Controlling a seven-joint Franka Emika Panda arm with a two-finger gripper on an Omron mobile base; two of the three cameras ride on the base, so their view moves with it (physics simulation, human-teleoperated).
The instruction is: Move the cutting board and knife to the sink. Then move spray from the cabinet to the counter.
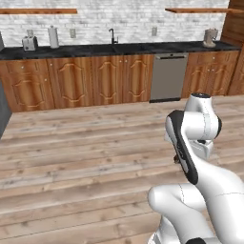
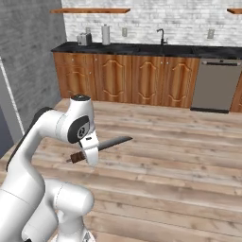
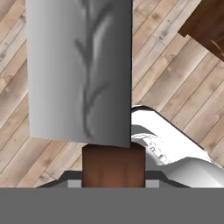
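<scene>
midway across the wooden floor [image 1: 71, 157] of a simulated kitchen, the white arm carries the knife [image 2: 106, 144] through the air, well apart from the far wall. seen from the right base camera, the gripper [image 2: 90, 152] is closed on the knife near its reddish-brown handle, which pokes out to the left of the hand while the silvery blade reaches out to the right, almost level, above the planks. from the hand camera the blade [image 3: 81, 70] looms large and grey with a darker vein-like mark, and the brown handle [image 3: 113, 168] sits at its base between the finger tips, the floorboards running diagonally beneath. along the back wall the counter [image 1: 119, 48], black over brown wooden cupboards, holds a toaster [image 1: 29, 43] and a tall pale canister [image 1: 53, 37] toward its left end, a dark tap [image 1: 113, 35] near the middle and a small jug-like thing [image 1: 210, 37] at its right end. a grey dishwasher front [image 1: 168, 77] breaks the row of cupboards below. two thin wooden shelves [image 1: 38, 11] hang on the pale brick wall. a grey wall [image 2: 28, 61] stands at the left of the right base view
</scene>
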